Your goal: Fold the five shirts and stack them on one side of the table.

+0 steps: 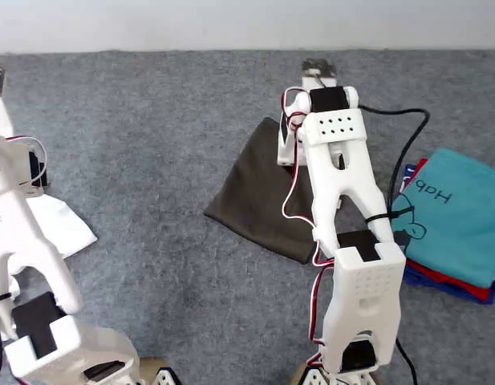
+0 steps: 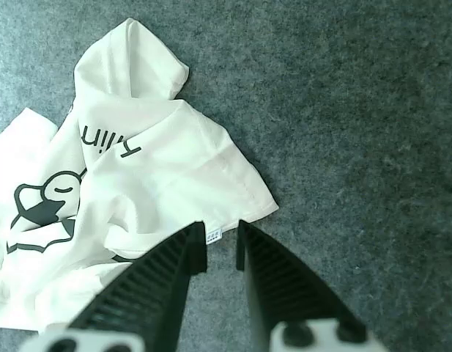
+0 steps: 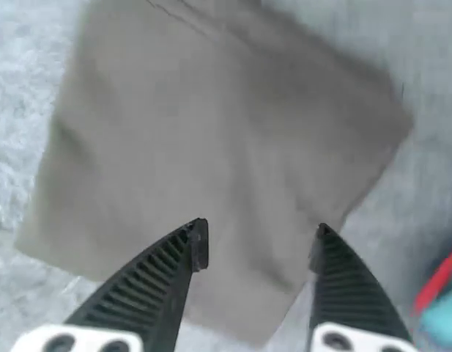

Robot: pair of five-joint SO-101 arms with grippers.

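A folded dark grey shirt lies mid-table. My right arm stretches over its edge. Straight above the same shirt, my right gripper hangs open and holds nothing. At the right edge sits a stack with a folded teal shirt on top, then a red shirt and a blue shirt. A crumpled white shirt with a black print lies at the far left. My left gripper hovers at its hem, open by a narrow gap, empty.
The table is covered in grey carpet; a pale wall runs along its far edge. My left arm stands at the near left corner. A black cable runs from the right arm toward the stack.
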